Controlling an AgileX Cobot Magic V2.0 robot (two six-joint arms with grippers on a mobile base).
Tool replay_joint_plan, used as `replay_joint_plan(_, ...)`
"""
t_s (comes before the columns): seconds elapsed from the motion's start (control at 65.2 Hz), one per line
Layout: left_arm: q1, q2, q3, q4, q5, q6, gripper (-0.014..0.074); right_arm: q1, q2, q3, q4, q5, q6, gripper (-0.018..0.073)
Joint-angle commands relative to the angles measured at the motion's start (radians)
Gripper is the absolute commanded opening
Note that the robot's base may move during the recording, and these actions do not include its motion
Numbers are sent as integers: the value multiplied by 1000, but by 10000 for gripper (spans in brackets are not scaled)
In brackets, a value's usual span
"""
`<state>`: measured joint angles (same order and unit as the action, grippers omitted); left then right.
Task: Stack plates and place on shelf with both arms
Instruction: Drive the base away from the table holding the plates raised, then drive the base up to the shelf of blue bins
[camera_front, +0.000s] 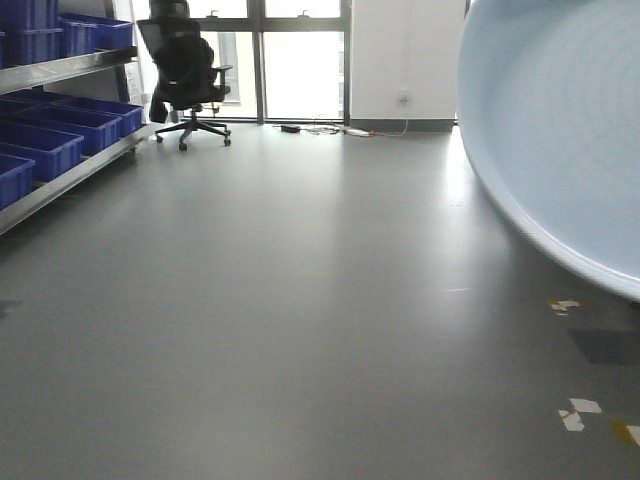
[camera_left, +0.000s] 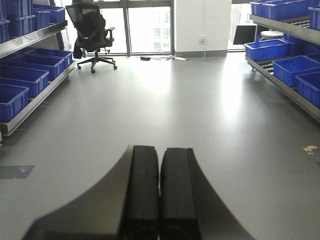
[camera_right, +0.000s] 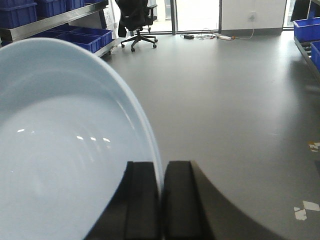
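Observation:
A pale blue-white plate fills the left of the right wrist view, held on edge above the floor. My right gripper is shut on its rim, one finger on each face. The same plate bulges in at the right of the front view, close to the camera. My left gripper is shut with nothing between its black fingers, over bare grey floor. The shelf of steel rails runs along the left wall, and another shelf stands at the right. Only one plate shows.
Blue crates sit on the left shelf tiers, and more blue crates on the right one. A black office chair stands by the far windows with cables on the floor. Tape marks dot the floor at right.

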<state>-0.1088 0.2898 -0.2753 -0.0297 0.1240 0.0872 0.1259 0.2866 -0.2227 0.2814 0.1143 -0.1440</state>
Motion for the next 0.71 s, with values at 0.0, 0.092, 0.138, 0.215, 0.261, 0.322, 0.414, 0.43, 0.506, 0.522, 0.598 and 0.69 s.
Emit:
replay_joint_plan(0.0,4,7,-34,-9,-85,-7,82,-6,4,-34,11,-98,-4,58)
replay_joint_plan(0.092,4,7,-34,-9,-85,-7,82,-6,4,-34,11,-98,-4,58)
replay_joint_plan(0.138,4,7,-34,-9,-85,-7,82,-6,4,-34,11,-98,-4,58)
replay_joint_plan(0.215,4,7,-34,-9,-85,-7,82,-6,4,-34,11,-98,-4,58)
replay_joint_plan(0.261,4,7,-34,-9,-85,-7,82,-6,4,-34,11,-98,-4,58)
replay_joint_plan(0.322,4,7,-34,-9,-85,-7,82,-6,4,-34,11,-98,-4,58)
replay_joint_plan(0.414,4,7,-34,-9,-85,-7,82,-6,4,-34,11,-98,-4,58)
replay_joint_plan(0.43,4,7,-34,-9,-85,-7,82,-6,4,-34,11,-98,-4,58)
replay_joint_plan(0.506,4,7,-34,-9,-85,-7,82,-6,4,-34,11,-98,-4,58)
replay_joint_plan(0.522,4,7,-34,-9,-85,-7,82,-6,4,-34,11,-98,-4,58)
replay_joint_plan(0.598,4,7,-34,-9,-85,-7,82,-6,4,-34,11,-98,-4,58)
replay_joint_plan(0.69,4,7,-34,-9,-85,-7,82,-6,4,-34,11,-98,-4,58)
